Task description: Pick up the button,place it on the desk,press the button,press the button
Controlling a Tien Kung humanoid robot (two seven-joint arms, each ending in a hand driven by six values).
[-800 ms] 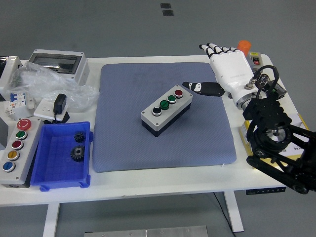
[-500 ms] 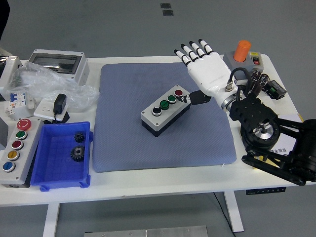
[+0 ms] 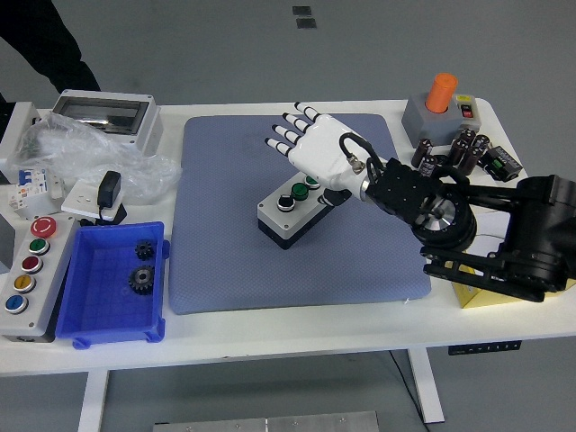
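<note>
A grey four-button box (image 3: 290,216) lies at an angle in the middle of the blue mat (image 3: 225,252). Its black button (image 3: 285,200) and two green buttons (image 3: 299,190) show. The far right end of the box, where the red button sat, is hidden under my right hand (image 3: 309,148). That white hand hovers over the box with its fingers (image 3: 286,135) spread, pointing up and left, and holds nothing. I cannot tell whether the palm or thumb touches the box. The black right arm (image 3: 468,225) reaches in from the right. My left arm is out of view.
A blue bin (image 3: 90,315) with two gears sits front left, beside a long control box (image 3: 27,274) with coloured buttons. A grey enclosure (image 3: 103,117) and a plastic bag (image 3: 81,148) stand back left. An orange-topped grey box (image 3: 438,108) and dark cylinders (image 3: 459,148) stand back right. A person's dark sleeve (image 3: 40,40) shows top left.
My right hand swung left from the table's right side across the mat until it covers the box's red-button end. A dark sleeve came into view at top left.
</note>
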